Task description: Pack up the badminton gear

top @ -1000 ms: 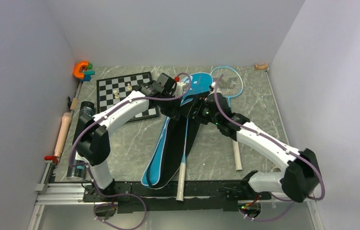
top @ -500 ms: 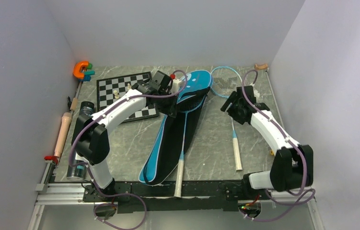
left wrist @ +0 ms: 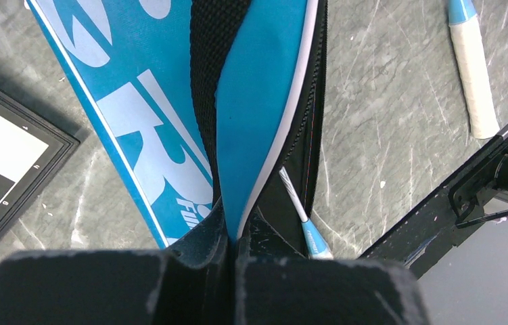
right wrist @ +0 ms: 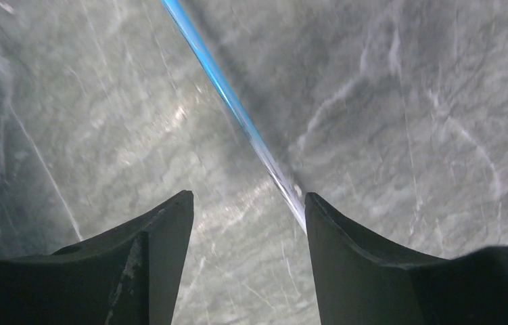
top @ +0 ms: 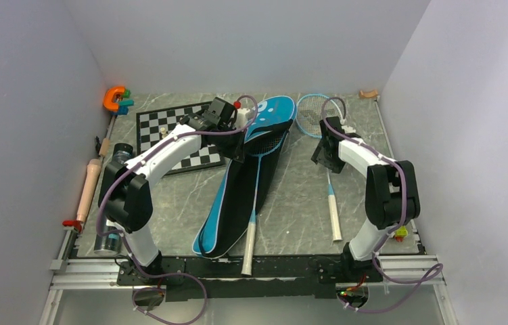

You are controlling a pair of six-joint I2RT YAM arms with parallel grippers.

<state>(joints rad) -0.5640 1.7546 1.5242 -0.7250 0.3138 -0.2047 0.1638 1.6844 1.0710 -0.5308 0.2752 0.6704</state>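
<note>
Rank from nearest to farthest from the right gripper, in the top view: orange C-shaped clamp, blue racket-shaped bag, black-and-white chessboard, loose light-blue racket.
1. Loose light-blue racket, under the right gripper.
2. Blue racket-shaped bag, to its left.
3. Black-and-white chessboard, farther left.
4. Orange C-shaped clamp, far-left corner.

The blue bag [left wrist: 264,101] — smooth matt cloth, its black strap [left wrist: 207,81] coarse-woven; beside it the bench [left wrist: 386,135] — marbled, faintly glossy.
</note>
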